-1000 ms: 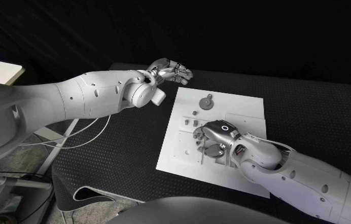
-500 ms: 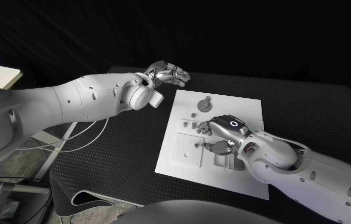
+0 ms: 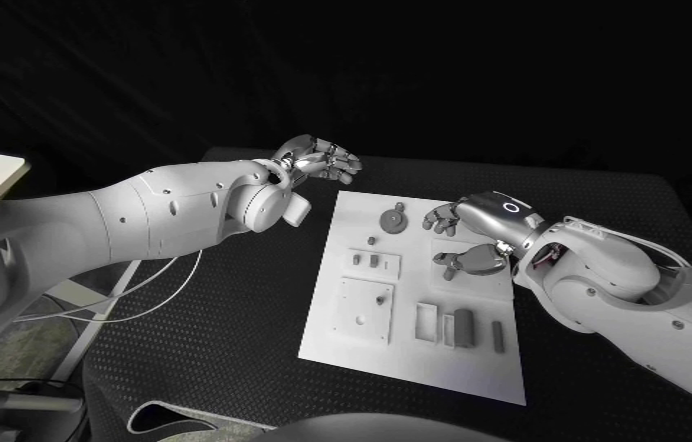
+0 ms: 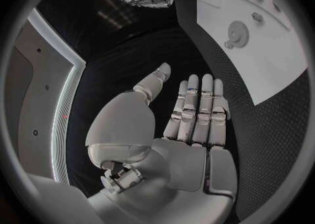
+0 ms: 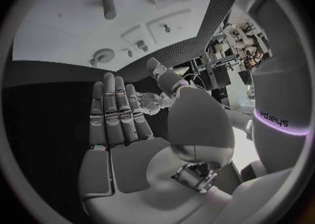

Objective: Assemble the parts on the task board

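On the black table [image 3: 216,292]: the white task board [image 3: 368,347] lies in the middle, its long side running away from the robot.
Parts on the board: a round disc part [image 3: 394,220] sits near the far edge; two small pieces [image 3: 374,259] lie just nearer than it; a square block [image 3: 365,309] rests on the board's left half; three upright bars — one pale [image 3: 427,323], one dark [image 3: 462,329], one thin [image 3: 499,335] — stand in a row toward the near right.
Right hand [image 3: 470,234]: hangs over the board's far right part, beside the disc part; fingers apart and lightly curled, nothing in them. The right wrist view shows its fingers [image 5: 115,114] straight and side by side, the palm bare.
Left hand [image 3: 320,158]: held off the board, past its far left corner, over the table; fingers [image 4: 197,108] stretched out together, thumb apart — nothing held.
Contact: neither hand touches the board or a part.
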Available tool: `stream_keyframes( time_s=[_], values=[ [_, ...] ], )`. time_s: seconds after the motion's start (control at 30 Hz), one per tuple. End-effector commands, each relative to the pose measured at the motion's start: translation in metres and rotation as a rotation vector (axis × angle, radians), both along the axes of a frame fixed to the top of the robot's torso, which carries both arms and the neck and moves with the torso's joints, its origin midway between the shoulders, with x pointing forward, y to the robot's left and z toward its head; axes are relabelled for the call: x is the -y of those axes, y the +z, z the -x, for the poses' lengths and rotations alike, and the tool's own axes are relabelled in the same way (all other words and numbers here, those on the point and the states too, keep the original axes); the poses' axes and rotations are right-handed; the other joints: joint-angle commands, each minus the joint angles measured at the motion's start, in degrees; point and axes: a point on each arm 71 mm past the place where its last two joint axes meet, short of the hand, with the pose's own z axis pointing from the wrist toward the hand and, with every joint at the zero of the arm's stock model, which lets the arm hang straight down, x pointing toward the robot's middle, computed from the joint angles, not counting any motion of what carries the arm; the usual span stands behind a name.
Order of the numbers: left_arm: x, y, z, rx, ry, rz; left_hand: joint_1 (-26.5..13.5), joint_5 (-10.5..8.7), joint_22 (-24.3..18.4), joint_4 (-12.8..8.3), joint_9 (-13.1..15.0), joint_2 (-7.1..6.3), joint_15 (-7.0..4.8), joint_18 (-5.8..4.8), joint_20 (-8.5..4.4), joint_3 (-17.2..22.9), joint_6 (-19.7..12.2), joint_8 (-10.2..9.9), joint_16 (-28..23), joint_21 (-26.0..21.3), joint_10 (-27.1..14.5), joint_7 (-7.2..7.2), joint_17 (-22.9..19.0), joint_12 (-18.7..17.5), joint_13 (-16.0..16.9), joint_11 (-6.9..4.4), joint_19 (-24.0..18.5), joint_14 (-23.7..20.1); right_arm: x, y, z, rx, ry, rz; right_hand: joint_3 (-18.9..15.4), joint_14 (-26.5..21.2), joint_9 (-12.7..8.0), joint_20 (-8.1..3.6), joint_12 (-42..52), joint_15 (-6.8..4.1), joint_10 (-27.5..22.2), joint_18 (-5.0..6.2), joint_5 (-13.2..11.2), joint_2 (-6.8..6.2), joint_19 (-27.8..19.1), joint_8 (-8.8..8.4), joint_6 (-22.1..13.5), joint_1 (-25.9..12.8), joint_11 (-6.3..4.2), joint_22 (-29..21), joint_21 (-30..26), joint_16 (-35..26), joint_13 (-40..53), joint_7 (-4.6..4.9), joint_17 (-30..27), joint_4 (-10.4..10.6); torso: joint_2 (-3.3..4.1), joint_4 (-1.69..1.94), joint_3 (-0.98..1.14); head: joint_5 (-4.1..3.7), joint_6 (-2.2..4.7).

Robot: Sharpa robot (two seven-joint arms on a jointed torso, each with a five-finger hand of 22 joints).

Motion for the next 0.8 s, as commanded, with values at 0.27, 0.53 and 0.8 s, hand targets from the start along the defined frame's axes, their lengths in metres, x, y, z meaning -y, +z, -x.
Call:
stream_keyframes(
  time_s=[0.27,0.53,0.8],
  values=[
    [0.001,0.001,-0.001,0.007,-0.009,0.011,0.33,-0.07,-0.09,-0.07,-0.09,0.20,0.21,-0.28,0.07,-0.35,-0.41,0.33,-0.43,0.21,-0.34,-0.03,0.10,-0.15,-0.08,0.07,-0.47,0.03,0.027,-0.024,-0.017,-0.038,-0.061,0.190,0.19,-7.49,-0.45,0.72,-1.52,3.02,-4.73,-3.50,0.00,-2.05,-7.45,-1.21,-3.99,-0.55,1.22,1.22,-3.55,-3.76,-1.37,-1.33,-0.74,0.88,0.04,0.18,0.00,-0.53,-0.01],
    [0.000,0.001,-0.002,0.006,-0.006,0.009,0.27,-0.07,-0.12,-0.04,-0.10,0.22,0.22,-0.29,0.08,-0.37,-0.41,0.34,-0.47,0.22,-0.35,-0.03,0.13,-0.14,-0.09,0.07,-0.48,0.03,0.029,-0.045,-0.017,-0.052,-0.065,0.192,0.94,-7.85,-0.13,0.58,-0.89,3.17,-4.79,-3.77,-0.10,-1.89,-8.15,-0.71,-4.06,-0.46,1.41,1.46,-3.57,-3.73,-1.54,-0.74,-0.55,1.83,0.07,0.13,0.05,-0.41,-0.14],
    [0.001,0.001,-0.002,0.006,-0.009,0.011,0.25,-0.07,-0.15,-0.04,-0.10,0.25,0.23,-0.29,0.08,-0.38,-0.42,0.34,-0.50,0.22,-0.35,-0.03,0.16,-0.14,-0.09,0.08,-0.48,0.03,0.025,-0.058,-0.015,-0.076,-0.049,0.192,1.23,-7.55,0.45,0.42,0.13,3.09,-3.25,-4.12,-0.10,-0.64,-8.71,0.56,-2.79,0.30,1.04,1.48,-3.23,-3.29,-1.35,0.41,-0.17,1.57,0.05,0.29,-0.06,-0.50,-0.22]
  ],
)
